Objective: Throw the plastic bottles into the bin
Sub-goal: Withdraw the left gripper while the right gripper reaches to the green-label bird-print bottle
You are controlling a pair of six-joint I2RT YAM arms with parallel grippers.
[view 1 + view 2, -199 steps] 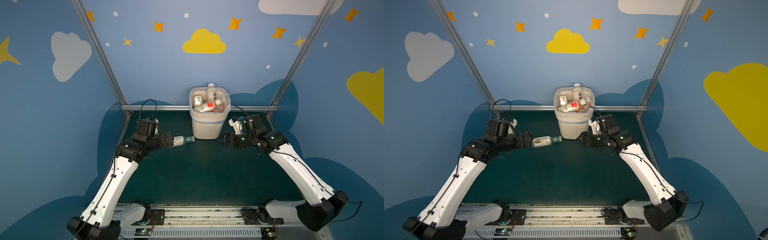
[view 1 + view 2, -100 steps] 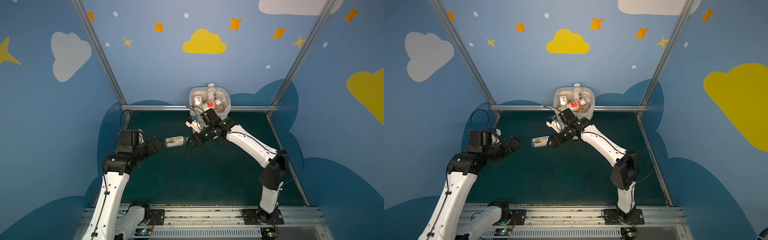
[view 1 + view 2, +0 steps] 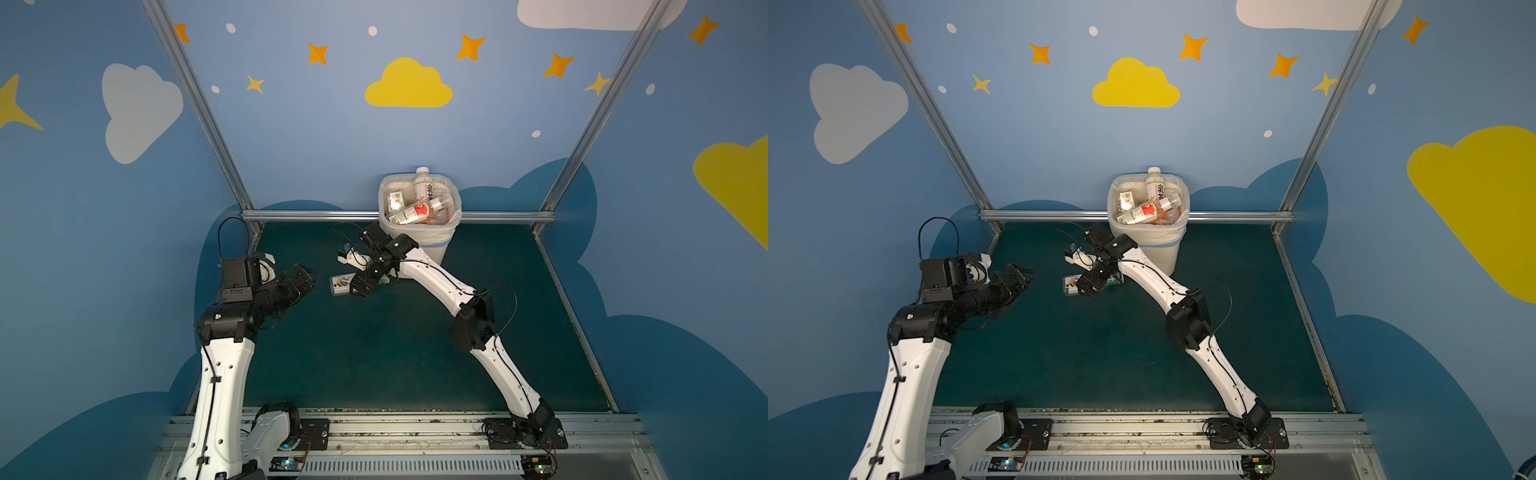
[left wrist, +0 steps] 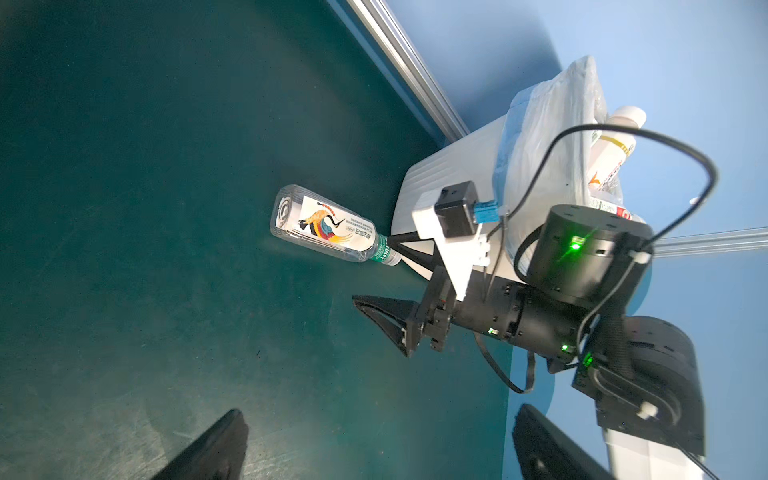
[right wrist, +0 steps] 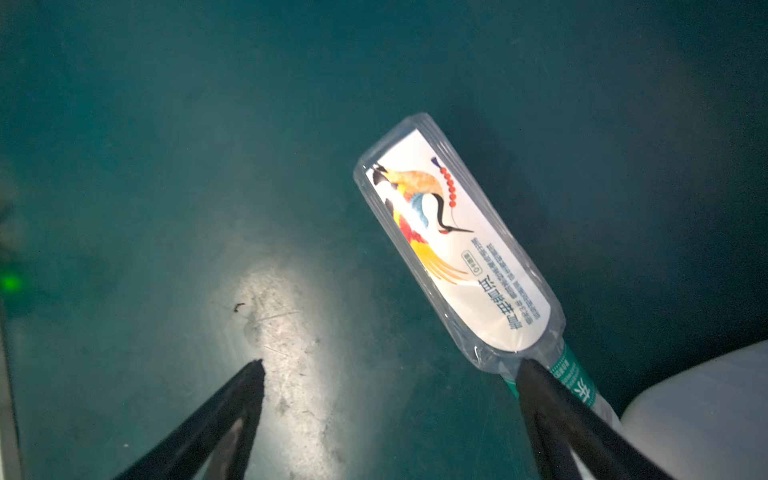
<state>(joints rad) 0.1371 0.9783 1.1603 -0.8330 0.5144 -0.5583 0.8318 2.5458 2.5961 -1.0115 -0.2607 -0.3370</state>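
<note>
One green table (image 3: 374, 353), two arms, one bin (image 3: 436, 247) at upper centre in both top views.

Change over the last second: the right arm has swung from right of the bin across to left of centre. The left arm has drawn back toward the left edge.

Left claw (image 3: 306, 277): spread wide, empty, well apart from the loose bottle (image 5: 453, 241).

Right claw (image 3: 360, 289): spread wide, gripping nothing. One finger (image 5: 552, 407) overlaps that bottle's neck.

Bottle count: one loose, on its side on the table just left of the bin, earlier at the left claw's tips. Four binned bottles (image 3: 409, 214) can be made out, one of them upright.
</note>
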